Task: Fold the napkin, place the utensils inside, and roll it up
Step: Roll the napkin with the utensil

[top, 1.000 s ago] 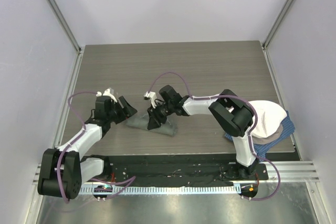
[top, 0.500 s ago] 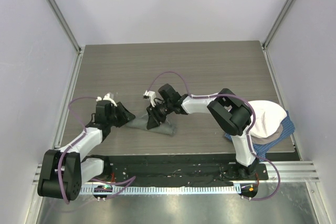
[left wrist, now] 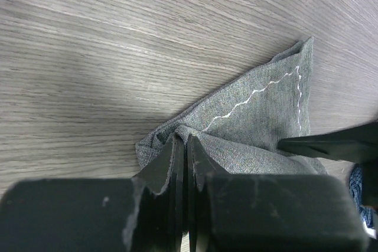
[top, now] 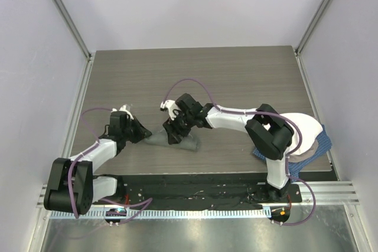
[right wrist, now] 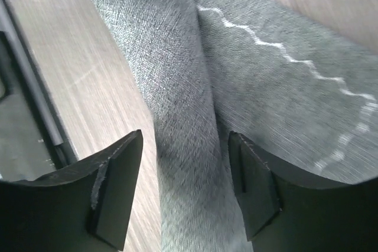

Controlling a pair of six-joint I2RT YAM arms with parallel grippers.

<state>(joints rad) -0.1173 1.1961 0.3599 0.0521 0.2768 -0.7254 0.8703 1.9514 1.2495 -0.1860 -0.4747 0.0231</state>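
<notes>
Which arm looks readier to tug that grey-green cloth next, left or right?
Left, likely. The left claw is shut on the bunched end of the napkin, so it can pull at once. The right claw is open, straddling a ridge of cloth without gripping it.

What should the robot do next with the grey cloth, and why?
Probably the left pincer should gently work its pinched end of the napkin to go on folding and rolling it up. That pincer is shut on the cloth's end, the napkin lies bunched in folds, and the right pincer stands open astride a ridge, gripping nothing.
</notes>
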